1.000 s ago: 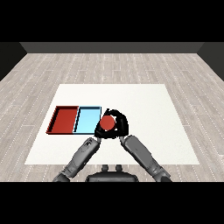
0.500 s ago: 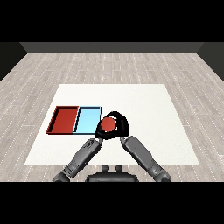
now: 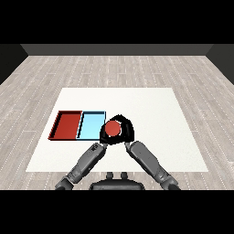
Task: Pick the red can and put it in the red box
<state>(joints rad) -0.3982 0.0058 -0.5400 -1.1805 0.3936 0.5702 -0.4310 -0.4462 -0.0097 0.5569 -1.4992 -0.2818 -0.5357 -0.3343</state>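
The red can (image 3: 113, 128) is in my right hand (image 3: 126, 133), whose black fingers and thumb curl round it. Seen from above, the can shows its round red top just past the right edge of the light blue tray (image 3: 90, 124). Left of that tray, side by side with it, lies the red tray (image 3: 67, 124), with nothing in it. My left hand (image 3: 103, 137) sits close against the can's lower left, mostly hidden behind the can and the right hand.
Both trays lie on the left half of the white table (image 3: 155, 109). Both grey forearms come up from the lower corners and meet near the table's middle. Wooden floor surrounds the table.
The can and the right hand have barely shifted, drifting slightly right and down, then back. The left arm holds its place.
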